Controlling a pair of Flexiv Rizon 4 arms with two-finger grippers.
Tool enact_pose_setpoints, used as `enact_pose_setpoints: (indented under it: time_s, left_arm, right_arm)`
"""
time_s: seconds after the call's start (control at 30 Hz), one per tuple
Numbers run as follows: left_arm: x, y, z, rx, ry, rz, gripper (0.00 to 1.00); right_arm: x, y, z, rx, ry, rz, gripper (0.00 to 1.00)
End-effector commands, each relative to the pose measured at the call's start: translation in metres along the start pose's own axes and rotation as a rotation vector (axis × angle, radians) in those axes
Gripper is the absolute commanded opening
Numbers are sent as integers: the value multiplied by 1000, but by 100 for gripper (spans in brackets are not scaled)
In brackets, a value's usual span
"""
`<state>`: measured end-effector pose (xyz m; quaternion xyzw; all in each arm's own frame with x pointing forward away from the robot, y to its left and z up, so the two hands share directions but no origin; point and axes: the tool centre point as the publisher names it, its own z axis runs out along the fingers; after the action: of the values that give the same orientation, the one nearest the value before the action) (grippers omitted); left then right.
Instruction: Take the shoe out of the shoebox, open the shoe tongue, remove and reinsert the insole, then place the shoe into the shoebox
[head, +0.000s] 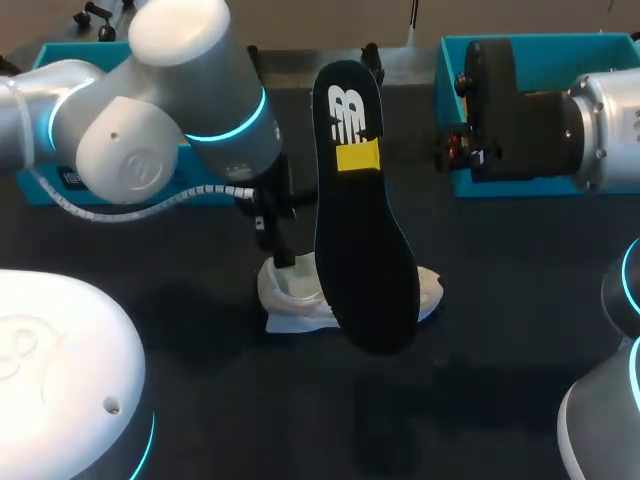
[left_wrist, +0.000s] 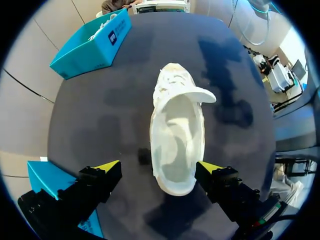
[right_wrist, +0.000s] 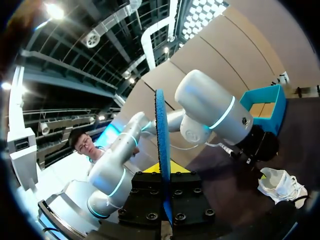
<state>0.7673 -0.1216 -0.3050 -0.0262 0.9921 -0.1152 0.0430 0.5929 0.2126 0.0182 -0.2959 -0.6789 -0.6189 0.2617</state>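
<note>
The white shoe (left_wrist: 176, 135) lies on the dark table with its tongue folded forward and its inside bare. My left gripper (left_wrist: 159, 167) hangs open above its heel end, one yellow tip on each side, clear of the shoe. In the head view the left gripper (head: 278, 250) stands over the shoe (head: 295, 298). My right gripper (head: 358, 157) is shut on the black insole (head: 365, 260) and holds it up above the shoe, logo end away from the table. In the right wrist view the insole (right_wrist: 161, 145) shows edge-on, blue, between the right gripper's (right_wrist: 167, 172) fingers; the shoe (right_wrist: 282, 184) lies below.
One teal box part (head: 60, 185) stands at the table's back left and the other (head: 520, 60) at the back right. In the left wrist view one teal box (left_wrist: 92, 45) sits beyond the shoe's toe, another (left_wrist: 42, 180) beside the left finger.
</note>
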Motion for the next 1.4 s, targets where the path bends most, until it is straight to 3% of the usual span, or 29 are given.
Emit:
enact_pose_setpoints:
  time_s: [0.03,0.27,0.5,0.73,1.4]
  left_arm:
    - [-5,-17,27,-15,-9,-1,100]
    - [-6,-29,50,16,16,7,100]
    - [-9,-33,71,-2,60,5,100]
    - [-7,-31,78,30,132,12,100]
    - [-4,-30,107,-2,169,32,100]
  right_arm:
    - [0,-1,2,-3,-1,1,0]
    - [0,-1,2,-3,-1,1,0]
    - [0,-1,2,-3,-1,1,0]
    - [0,-1,2,-3,-1,1,0]
    - [0,-1,2,-3,-1,1,0]
